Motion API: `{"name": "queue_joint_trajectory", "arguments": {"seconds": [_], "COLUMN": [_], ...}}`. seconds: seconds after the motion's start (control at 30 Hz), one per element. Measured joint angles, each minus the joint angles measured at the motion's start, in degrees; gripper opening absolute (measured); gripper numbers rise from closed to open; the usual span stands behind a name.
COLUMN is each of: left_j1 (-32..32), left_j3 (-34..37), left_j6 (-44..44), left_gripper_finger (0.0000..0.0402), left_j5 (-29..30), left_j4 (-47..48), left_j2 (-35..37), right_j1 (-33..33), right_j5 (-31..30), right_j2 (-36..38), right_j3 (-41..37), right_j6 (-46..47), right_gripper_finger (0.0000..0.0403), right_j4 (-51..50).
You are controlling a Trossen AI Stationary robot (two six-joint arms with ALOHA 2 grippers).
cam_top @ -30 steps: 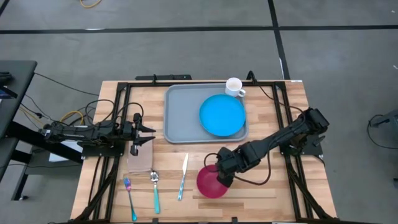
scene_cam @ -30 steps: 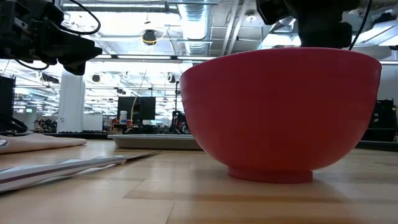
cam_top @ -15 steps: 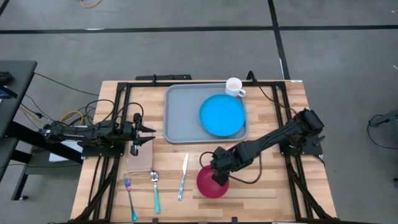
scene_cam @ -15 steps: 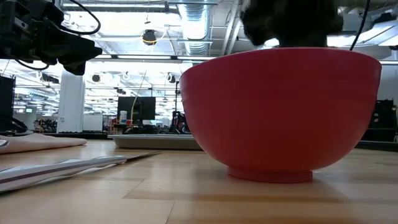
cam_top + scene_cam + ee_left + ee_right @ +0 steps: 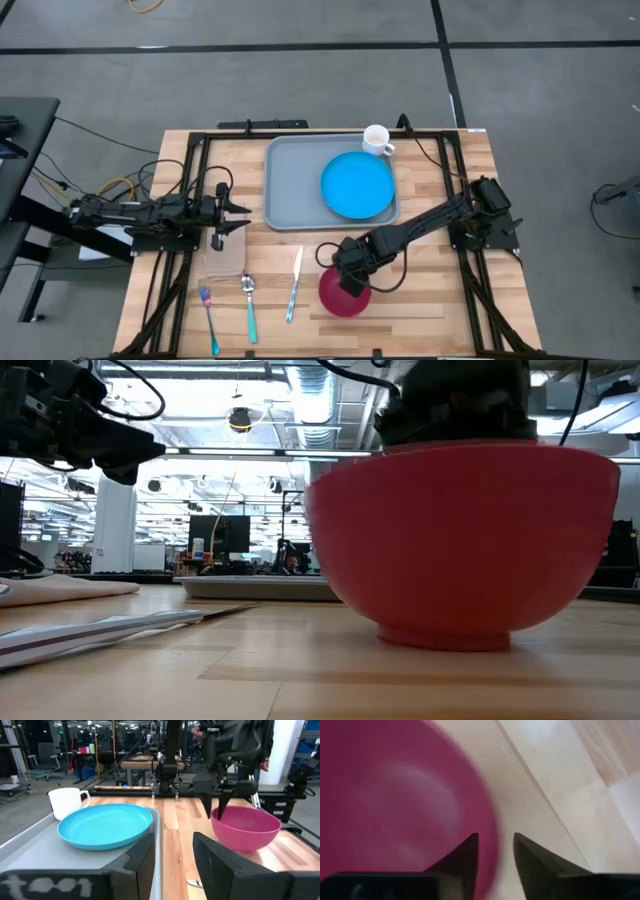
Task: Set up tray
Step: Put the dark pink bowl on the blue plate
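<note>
The grey-blue tray [image 5: 290, 190] lies at the table's far middle and carries the round blue plate [image 5: 357, 185]; a white mug [image 5: 377, 139] stands at its far right corner. A pink bowl [image 5: 347, 297] stands on the wood near the table's near edge, large in the low view [image 5: 465, 540]. My right gripper [image 5: 346, 274] is over the bowl's far-left rim, open, pointing down. My left gripper [image 5: 244, 208] hovers open left of the tray, above the table, touching nothing. My right gripper [image 5: 495, 836] stands astride the bowl's far-left rim [image 5: 482, 827], one finger [image 5: 222, 810] inside the bowl and one finger [image 5: 207, 809] outside, coming from above. The jaws have a gap wider than the rim. The bowl stands upright on the table.
A folded napkin [image 5: 225, 252] lies under the left gripper's reach. A fork [image 5: 208, 318], spoon [image 5: 250, 305] and knife [image 5: 294, 284] lie along the near edge, left of the bowl. Bare wood shows right of the bowl. A person stands beyond the table [image 5: 250, 740].
My right gripper has moved toward the table's left and down onto the bowl's rim, tipping to point downward. The bowl has slid a little toward the table's right.
</note>
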State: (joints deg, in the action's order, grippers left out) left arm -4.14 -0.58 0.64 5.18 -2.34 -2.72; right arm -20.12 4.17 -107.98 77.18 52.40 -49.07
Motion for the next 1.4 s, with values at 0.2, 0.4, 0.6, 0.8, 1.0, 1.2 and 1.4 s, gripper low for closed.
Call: {"name": "queue_joint_trajectory", "arguments": {"seconds": [0.2,0.4,0.6,0.8,1.0,1.2,1.4], "left_j1": [0.0,0.0,0.0,0.0,0.0,0.0,0.0], "left_j3": [0.0,0.0,0.0,0.0,0.0,0.0,0.0], "left_j6": [0.0,0.0,0.0,0.0,0.0,0.0,0.0], "left_gripper_finger": [0.0122,0.0122,0.0122,0.0122,0.0122,0.0122,0.0122], "left_j5": [-0.2,-0.1,-0.1,-0.1,-0.1,-0.1,-0.1], "left_j4": [0.0,0.0,0.0,0.0,0.0,0.0,0.0], "left_j2": [-0.3,-0.3,-0.3,-0.3,-0.3,-0.3,-0.3], "right_j1": [0.0,0.8,4.1,11.6,23.7,35.7,44.5], "right_j5": [0.5,1.9,1.9,-1.5,-1.7,-1.5,-1.3], "right_j2": [0.1,0.1,2.6,8.7,13.0,12.2,9.6], "right_j3": [0.1,0.1,0.0,0.0,0.1,0.1,0.1], "right_j6": [-0.1,-0.5,-1.9,-4.3,-8.3,-13.6,-17.9], "right_gripper_finger": [0.0016,0.0015,0.0008,0.0004,0.0003,0.0005,0.0003], "right_j4": [-0.1,-0.1,-0.6,-2.6,-5.9,-7.8,-7.8]}}
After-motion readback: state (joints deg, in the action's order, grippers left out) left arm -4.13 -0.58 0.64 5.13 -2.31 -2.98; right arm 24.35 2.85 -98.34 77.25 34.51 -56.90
